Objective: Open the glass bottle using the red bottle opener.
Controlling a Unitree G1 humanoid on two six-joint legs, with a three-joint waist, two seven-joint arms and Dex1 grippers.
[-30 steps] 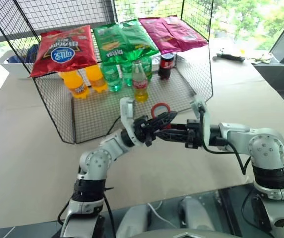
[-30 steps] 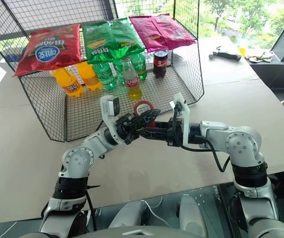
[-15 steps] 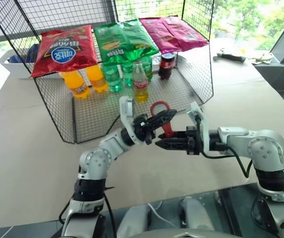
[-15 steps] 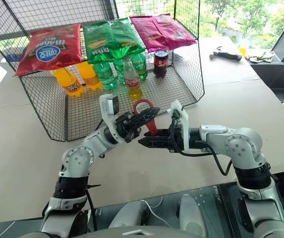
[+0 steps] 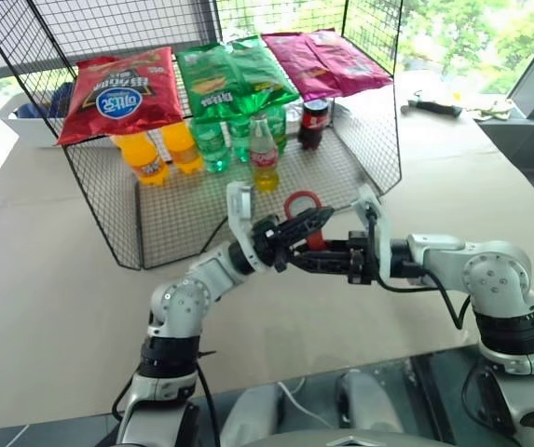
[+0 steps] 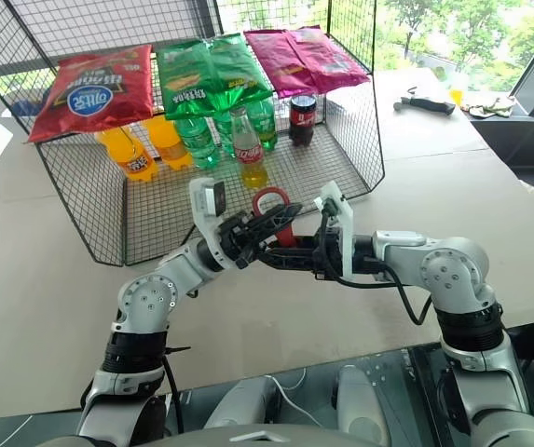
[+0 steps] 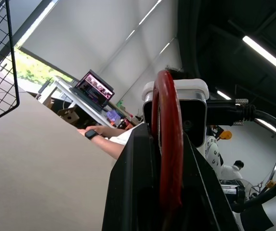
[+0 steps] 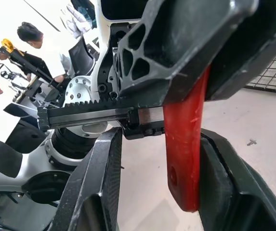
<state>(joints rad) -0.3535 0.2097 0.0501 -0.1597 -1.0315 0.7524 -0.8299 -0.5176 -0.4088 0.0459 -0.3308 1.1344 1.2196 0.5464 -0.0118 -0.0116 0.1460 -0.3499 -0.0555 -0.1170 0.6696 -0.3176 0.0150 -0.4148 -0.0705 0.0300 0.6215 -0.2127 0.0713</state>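
- Left gripper (image 5: pixel 296 230): fingers pressed together on the red bottle opener (image 5: pixel 304 209), gripping it just below the ring-shaped head. The ring stands upright above the fingers; the handle hangs down below them.
- Right gripper (image 5: pixel 315 258): reaches in from the right, its tips below the fingers of the left gripper, near their base. In the right wrist view the handle lies between its two fingers, against one of them, with a clear gap to the other. Judgement: the right fingers bracket the handle but do not yet pinch it.
- Glass bottle (image 5: pixel 264 155): stands upright on the floor of the wire mesh rack (image 5: pixel 378 112), at the far side of the table (image 5: pixel 52 279), just in front of the green plastic bottles (image 5: pixel 212 144). It is well apart from both grippers. Its cap appears to be in place.
- Progress: the opener is off the table and held in mid-air. The step in hand appears to be a transfer or re-grip between the two grippers.
- Remaining: settle the opener in one gripper, bring the ring over the bottle cap, steady the bottle, lever the cap off.
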